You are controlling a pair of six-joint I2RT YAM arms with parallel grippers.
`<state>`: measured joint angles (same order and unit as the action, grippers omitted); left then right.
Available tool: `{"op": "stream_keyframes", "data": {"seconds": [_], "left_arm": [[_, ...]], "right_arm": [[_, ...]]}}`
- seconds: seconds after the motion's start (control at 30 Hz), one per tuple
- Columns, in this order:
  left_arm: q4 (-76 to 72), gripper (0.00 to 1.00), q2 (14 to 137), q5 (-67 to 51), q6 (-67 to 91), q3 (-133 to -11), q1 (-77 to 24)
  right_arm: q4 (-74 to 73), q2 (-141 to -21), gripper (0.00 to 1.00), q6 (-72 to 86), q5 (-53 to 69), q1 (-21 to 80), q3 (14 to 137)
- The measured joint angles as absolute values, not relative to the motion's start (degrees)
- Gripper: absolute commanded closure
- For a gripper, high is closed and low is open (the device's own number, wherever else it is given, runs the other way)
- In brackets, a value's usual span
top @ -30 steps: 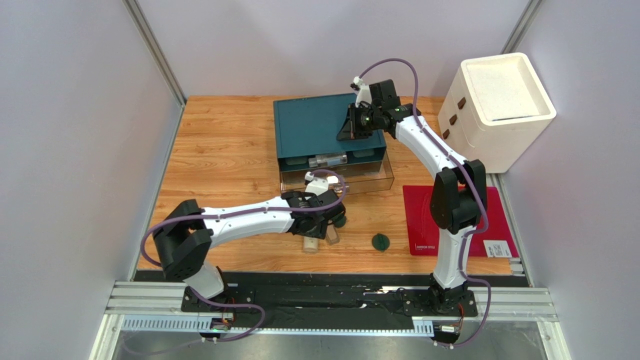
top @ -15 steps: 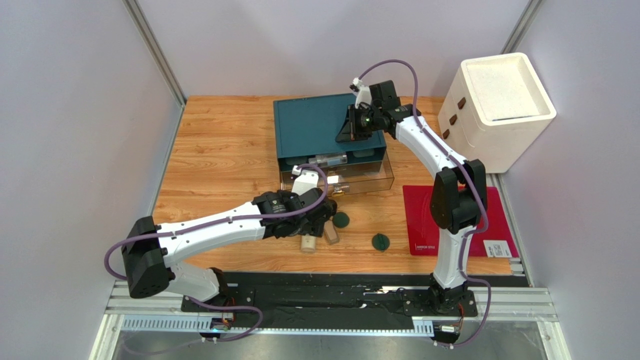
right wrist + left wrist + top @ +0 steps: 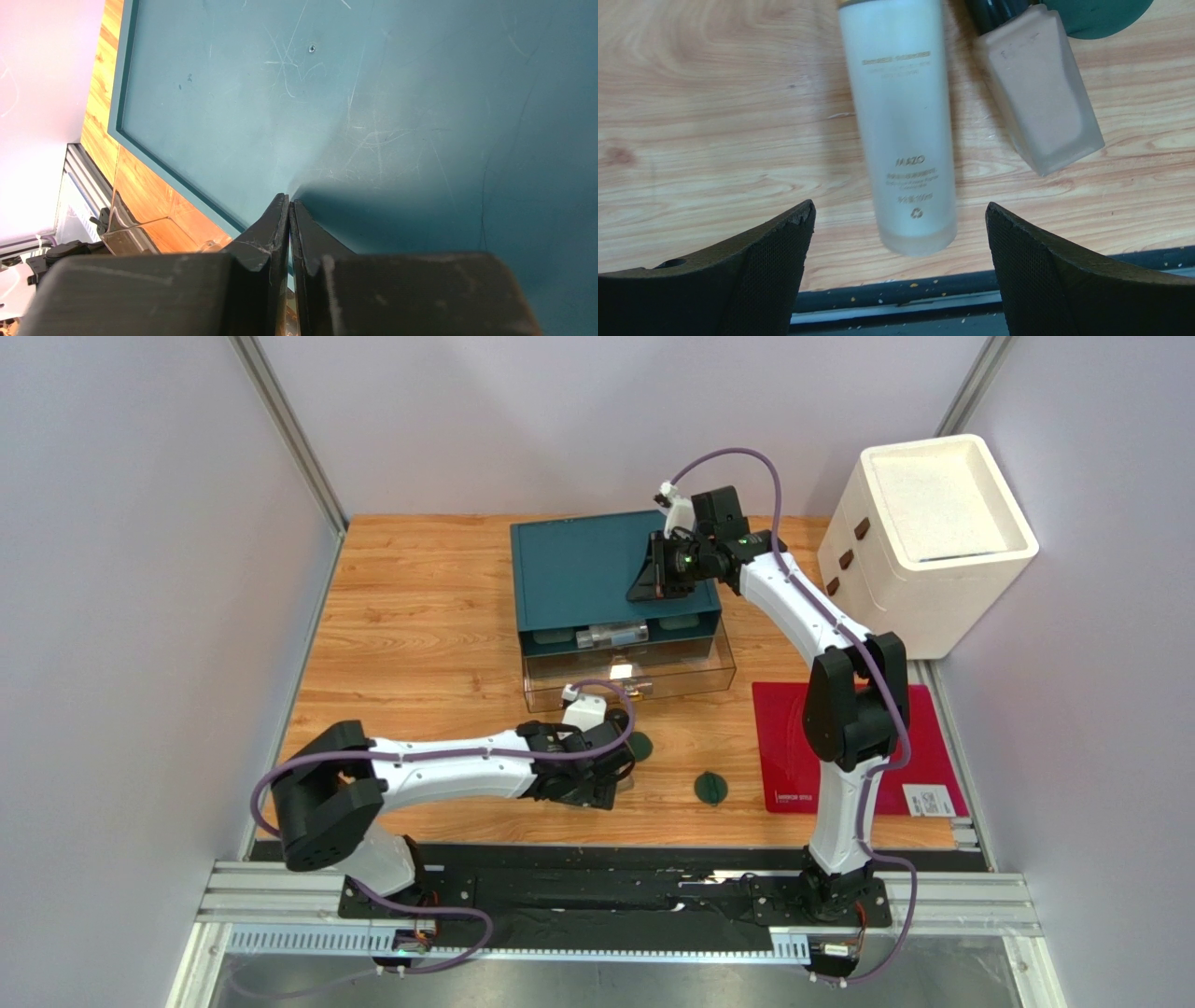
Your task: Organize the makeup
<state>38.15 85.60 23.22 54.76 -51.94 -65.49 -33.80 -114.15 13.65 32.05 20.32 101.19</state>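
Observation:
A tall cream bottle [image 3: 903, 133] lies flat on the wood near the table's front edge, with a beige bottle with a dark cap [image 3: 1039, 91] lying beside it. My left gripper [image 3: 899, 210] is open, with one jaw on each side of the cream bottle's base and touching nothing. In the top view the left gripper [image 3: 596, 777] hides both bottles. Two dark green discs [image 3: 640, 746] [image 3: 711, 787] lie to its right. My right gripper [image 3: 288, 201] is shut and empty over the teal box [image 3: 351, 105], also seen in the top view [image 3: 648, 577].
The teal box [image 3: 589, 567] has a clear drawer [image 3: 701, 672] pulled open at its front, with small items inside. A red mat [image 3: 786, 742] lies at the right. A white box [image 3: 940, 518] stands at the back right. The black rail [image 3: 892, 294] runs along the table's near edge.
My left gripper has moved toward the near edge and now sits over the two bottles. Its elbow has swung about. The right arm has not moved.

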Motion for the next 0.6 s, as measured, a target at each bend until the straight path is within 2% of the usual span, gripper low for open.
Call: {"op": "stream_keyframes", "data": {"seconds": [0.13,0.23,0.27,0.33,0.37,0.43,0.47,0.6], "left_arm": [[35.66,0.11,91.09,21.82,54.76,-53.34,-65.52],[34.85,0.23,94.11,20.93,54.76,-54.08,-65.54],[34.70,0.36,94.76,20.62,55.02,-54.52,-65.52],[34.63,0.51,95.53,20.60,55.16,-55.13,-65.52],[34.26,0.68,95.70,20.34,55.55,-55.31,-65.47],[34.54,0.82,96.18,20.38,55.79,-55.81,-65.52],[34.24,0.98,96.20,20.18,55.81,-55.88,-65.52],[34.26,1.00,96.01,20.23,55.99,-55.68,-65.65]], "right_arm": [[-33.78,-114.19,0.91,13.67,32.23,20.27,101.19],[-33.74,-114.24,0.91,13.67,32.49,20.18,101.19],[-33.74,-114.26,0.91,13.67,32.58,20.16,101.19],[-33.76,-114.30,0.91,13.69,32.75,20.16,101.19],[-33.76,-114.34,0.91,13.69,32.97,20.16,101.19],[-33.76,-114.39,0.91,13.69,33.17,20.14,101.19],[-33.76,-114.39,0.91,13.69,33.30,20.14,101.19],[-33.76,-114.52,0.91,13.72,33.82,20.05,101.19]]}}
